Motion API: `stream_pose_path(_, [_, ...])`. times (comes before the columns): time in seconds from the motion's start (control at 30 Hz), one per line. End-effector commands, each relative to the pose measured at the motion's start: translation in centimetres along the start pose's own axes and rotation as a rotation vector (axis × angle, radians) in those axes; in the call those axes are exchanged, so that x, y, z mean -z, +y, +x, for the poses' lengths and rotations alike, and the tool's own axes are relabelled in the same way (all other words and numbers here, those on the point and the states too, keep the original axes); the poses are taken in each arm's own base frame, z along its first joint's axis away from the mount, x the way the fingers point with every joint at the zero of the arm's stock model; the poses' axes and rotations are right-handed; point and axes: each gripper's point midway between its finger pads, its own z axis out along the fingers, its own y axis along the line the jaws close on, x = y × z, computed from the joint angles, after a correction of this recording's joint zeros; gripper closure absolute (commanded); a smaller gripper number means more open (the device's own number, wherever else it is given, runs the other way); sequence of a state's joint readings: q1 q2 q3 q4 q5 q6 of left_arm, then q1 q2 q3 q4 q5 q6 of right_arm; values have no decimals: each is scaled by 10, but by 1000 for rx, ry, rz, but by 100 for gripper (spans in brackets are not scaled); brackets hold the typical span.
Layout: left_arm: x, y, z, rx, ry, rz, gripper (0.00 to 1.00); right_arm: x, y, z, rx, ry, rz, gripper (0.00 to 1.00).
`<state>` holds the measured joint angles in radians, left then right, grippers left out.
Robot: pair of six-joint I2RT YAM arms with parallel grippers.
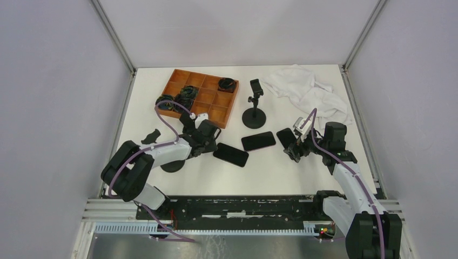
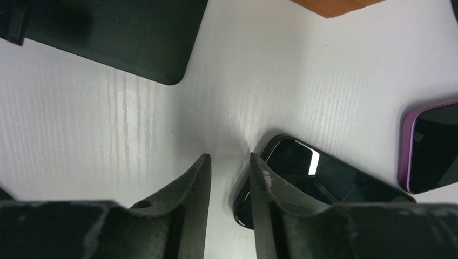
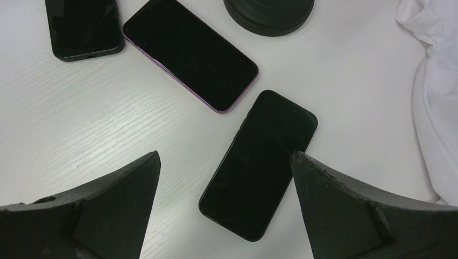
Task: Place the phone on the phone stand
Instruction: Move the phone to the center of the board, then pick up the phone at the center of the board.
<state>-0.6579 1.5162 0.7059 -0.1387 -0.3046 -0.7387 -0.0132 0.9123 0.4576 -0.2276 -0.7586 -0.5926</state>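
Risk check, imo. Three phones lie flat on the tabletop [image 1: 281,178], just below the phone stand [image 1: 255,105] at the centre of the top view. None is on it yet.

Left hand [image 2: 229,162] is only a crack open w/ nothing held, bare tabletop showing in the gap. One fingertip [image 2: 259,172] overlaps the corner of the left phone [image 2: 329,181]; can't tell if it's touching. Closing from there prob pinches air, or shoves that phone toward the middle phone [image 2: 432,143] w/ the purple rim.

Right hand [image 3: 226,155] is spread wide and empty over the right phone [image 3: 259,167], which lies diagonal btw the fingers. A squeeze across that angle could spin it out.

Flat phones are also hard to get under, so slips are likely. And both arms reaching for the stand could clash or tip it.
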Motion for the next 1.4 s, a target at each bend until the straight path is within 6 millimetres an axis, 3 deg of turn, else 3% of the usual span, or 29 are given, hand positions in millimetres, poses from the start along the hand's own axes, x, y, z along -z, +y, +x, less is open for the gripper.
stream_pose_path(0.0, [16,-1,-11,-65,-17,11,58,2,-4,-15,50,-37,2,2])
stream_pose_path(0.47, [97,-52,-59,29,-164,340,24,1,-3,-15,51,-36,1,2])
stream_pose_path(0.63, [131,-61,-79,48,-244,428,17,2,1,-19,60,-51,-23,2])
stream_pose_path(0.77, [169,-67,-107,35,-327,480,2,5,7,-36,125,-105,-69,2])
stream_pose_path(0.9, [214,-79,-146,-79,-379,486,0,5,33,-67,213,-217,-201,2])
stream_pose_path(0.97, [231,-72,-168,-143,-416,408,0,5,42,-78,266,-249,-250,2])
stream_pose_path(1.03, [239,-53,-188,-219,-471,281,0,3,46,-88,304,-259,-279,2])
stream_pose_path(1.13, [236,-13,-205,-291,-521,85,0,-3,50,-103,335,-257,-321,2])
stream_pose_path(1.23, [230,8,-206,-322,-582,34,0,-18,60,-115,375,-219,-355,2])
stream_pose_path(1.37, [220,27,-188,-300,-659,37,0,-47,89,-126,458,-160,-382,2])
